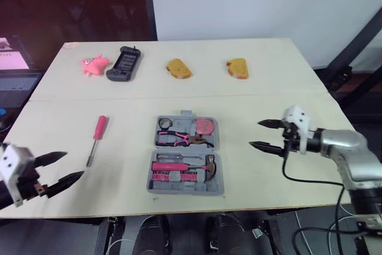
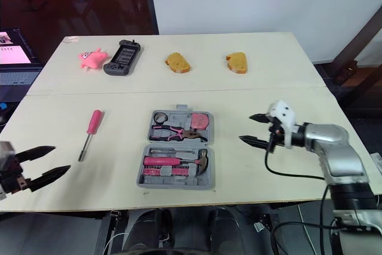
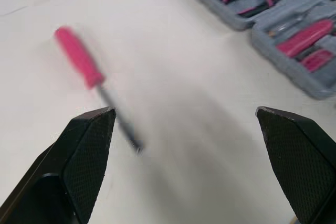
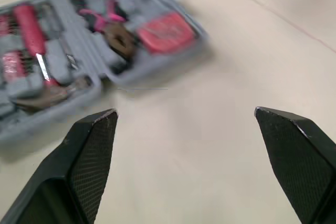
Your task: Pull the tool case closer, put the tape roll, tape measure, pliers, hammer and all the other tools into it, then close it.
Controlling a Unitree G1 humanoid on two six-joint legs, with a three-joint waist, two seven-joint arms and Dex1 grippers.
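Nearest of all, the left pincer point(image 1: 74, 165) hangs over the near left corner of the pale table point(image 1: 268, 76), its black fingers spread wide and empty. The right pincer point(image 1: 255, 134) hovers just right of the tool case point(image 1: 186, 191), also open and holding nothing.

That case lies opened flat at the near middle of the table. It is grey moulded plastic with shaped recesses. Its far half holds the tape roll point(image 1: 165, 123), pliers point(image 1: 179, 139) and pinkish tape measure point(image 1: 205, 126). Its near half holds the hammer point(image 1: 182, 165) and a row of pink bits point(image 1: 170, 176).

One screwdriver point(image 1: 98, 131) lies loose to the left of the case, well apart from it, with its pink handle pointing far and its thin steel shaft pointing near.

It looks light and rigid, though the round, smooth handle would likely roll or slip. Gripping across the thick handle seems safer than pinching the narrow shaft.

The loaded case is probably stiff and fairly heavy, so it would be better dragged or folded by its rim than lifted.
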